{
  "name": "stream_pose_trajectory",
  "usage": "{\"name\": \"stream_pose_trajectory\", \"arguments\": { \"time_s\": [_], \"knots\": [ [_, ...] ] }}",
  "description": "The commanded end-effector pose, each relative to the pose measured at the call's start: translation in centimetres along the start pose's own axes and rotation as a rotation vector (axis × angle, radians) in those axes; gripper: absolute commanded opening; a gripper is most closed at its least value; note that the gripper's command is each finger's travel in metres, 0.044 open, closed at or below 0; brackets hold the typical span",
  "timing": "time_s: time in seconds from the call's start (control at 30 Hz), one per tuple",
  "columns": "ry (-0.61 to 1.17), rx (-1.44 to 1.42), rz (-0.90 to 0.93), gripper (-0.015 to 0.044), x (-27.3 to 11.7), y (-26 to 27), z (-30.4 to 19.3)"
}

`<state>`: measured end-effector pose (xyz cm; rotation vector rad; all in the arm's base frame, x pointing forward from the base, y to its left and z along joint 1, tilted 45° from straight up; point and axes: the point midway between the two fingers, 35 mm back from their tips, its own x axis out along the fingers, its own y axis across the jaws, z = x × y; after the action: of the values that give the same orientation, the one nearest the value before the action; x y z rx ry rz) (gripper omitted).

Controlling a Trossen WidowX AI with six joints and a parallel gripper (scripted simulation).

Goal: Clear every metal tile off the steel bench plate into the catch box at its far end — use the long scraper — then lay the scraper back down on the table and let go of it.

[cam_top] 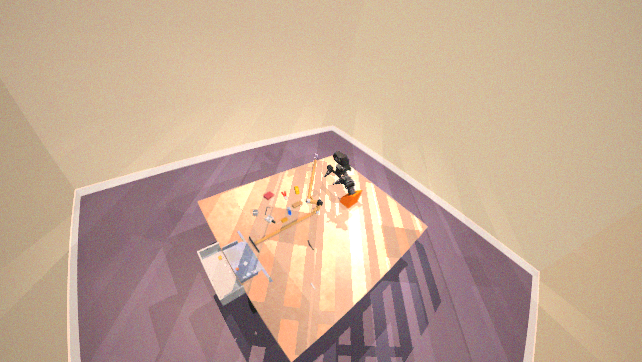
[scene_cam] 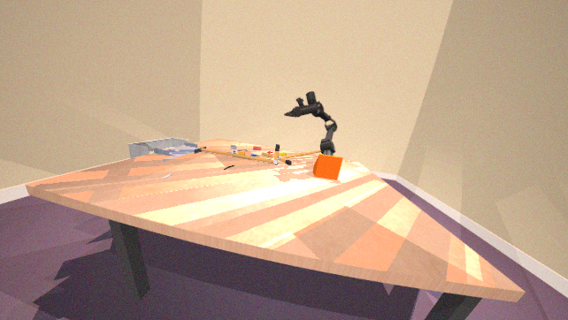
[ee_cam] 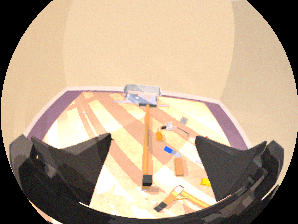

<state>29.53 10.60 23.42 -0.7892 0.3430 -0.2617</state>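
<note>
The long scraper (cam_top: 287, 227) (scene_cam: 234, 155) (ee_cam: 147, 150) lies on the table, its dark blade beside the near edge of the steel bench plate (cam_top: 234, 251) and its black handle end toward the arm. Several small tiles are on the plate, among them a pale one (cam_top: 245, 263) and an orange one (cam_top: 237, 269). The catch box (cam_top: 210, 248) (scene_cam: 137, 151) (ee_cam: 142, 89) is at the plate's far end; a small orange piece (cam_top: 220, 258) shows in it. My gripper (cam_top: 330, 179) (scene_cam: 286, 115) (ee_cam: 153, 136) is open and empty, raised high above the table, short of the scraper's handle end.
A second wooden-handled tool (cam_top: 313, 180) (ee_cam: 195, 195) lies near the scraper's handle end. Right of the scraper in the wrist view lie a brown block (ee_cam: 179, 166), a blue piece (ee_cam: 169, 150) and other small items. An orange block (cam_top: 351, 199) (scene_cam: 328, 167) is at the arm's base.
</note>
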Motion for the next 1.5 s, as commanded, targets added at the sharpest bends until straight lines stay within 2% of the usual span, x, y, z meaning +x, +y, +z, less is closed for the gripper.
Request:
{"name": "stream_pose_trajectory", "arguments": {
  "time_s": [0.0,0.8,1.33,1.47],
  "knots": [
    [0.050,-0.008,-0.003,0.0440,1.3,0.1,-1.5],
    [0.327,-0.003,-0.003,0.0440,6.8,-0.1,-10.4],
    [0.530,0.039,0.007,0.0440,8.6,-0.6,-17.2],
    [0.539,0.042,0.008,0.0440,8.6,-0.6,-17.5]
  ]
}}
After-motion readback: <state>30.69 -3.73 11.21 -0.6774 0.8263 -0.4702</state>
